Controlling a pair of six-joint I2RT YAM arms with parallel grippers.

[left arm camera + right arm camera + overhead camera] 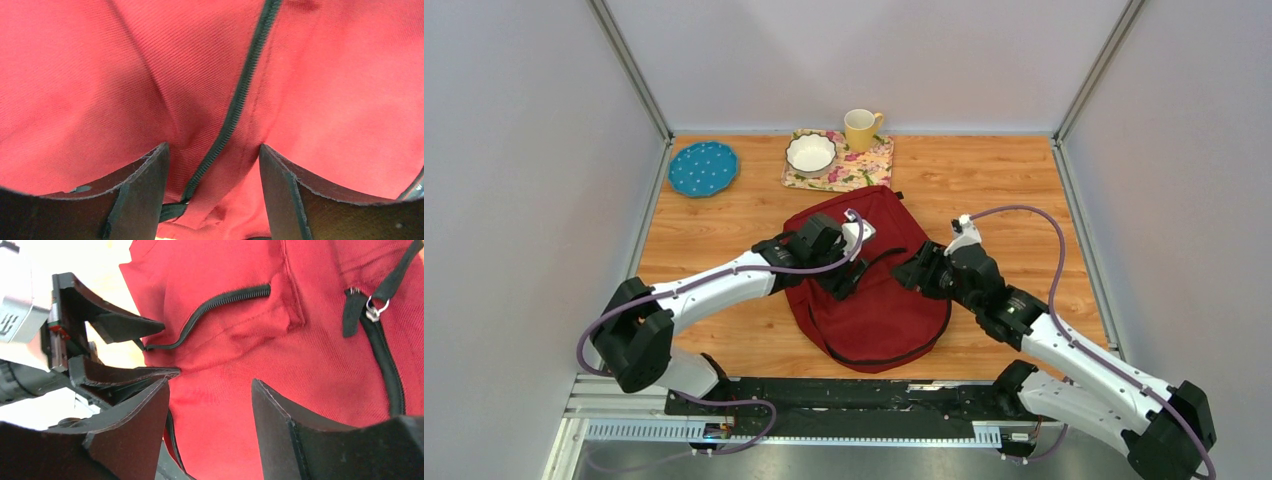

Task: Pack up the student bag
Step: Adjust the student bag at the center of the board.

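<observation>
— Left wrist view has our left pincer (214,150) open, fingers either side of a black zipper (240,95) that runs straight away from it across the student bag (100,75); nothing is clamped.
— And our right pincer (210,385)?
— Open too, just over red fabric at the bag's right side. We judge the left one nearer that zipper's end.
— Where does the bag lie?
— Top external view shows it flat at mid counter (1024,180), between both arms, long axis near-to-far.
— What do the wrists add?
— Right wrist alone shows us a metal zipper pull (372,310) off to its right, and the left pincer's spread fingers; overhead hides both gaps.
</observation>
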